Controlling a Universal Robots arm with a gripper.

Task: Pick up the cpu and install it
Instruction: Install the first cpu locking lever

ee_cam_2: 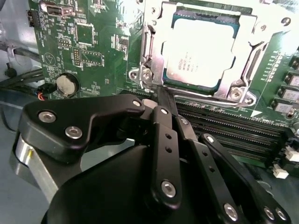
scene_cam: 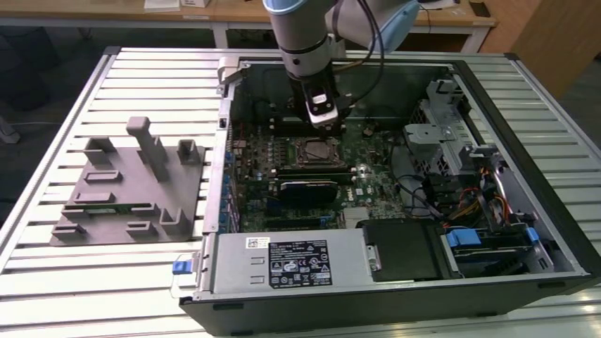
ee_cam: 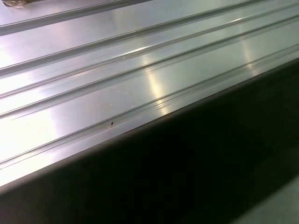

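Observation:
The cpu [ee_cam_2: 200, 50], a square chip with a silvery-white top and a green border, lies flat inside the metal-framed socket [ee_cam_2: 243, 60] on the green motherboard [ee_cam_2: 93, 42]. In the second wrist view my gripper [ee_cam_2: 163, 94] is shut, its black fingers [ee_cam_2: 164, 122] pressed together with nothing seen between them. Their tips stand just off the socket's frame, beside its thin metal lever [ee_cam_2: 148, 56]. In the exterior view the gripper [scene_cam: 324, 127] hangs just above the socket [scene_cam: 314, 150], inside the open computer case [scene_cam: 526, 176].
A grey tray [scene_cam: 131, 190] with upright holders lies on the ribbed metal table [scene_cam: 56, 282] at the exterior view's left. Inside the case are memory slots [ee_cam_2: 233, 126], a coin battery [ee_cam_2: 67, 84], the power supply [scene_cam: 291, 262], drive bays and cable bundles [scene_cam: 460, 204].

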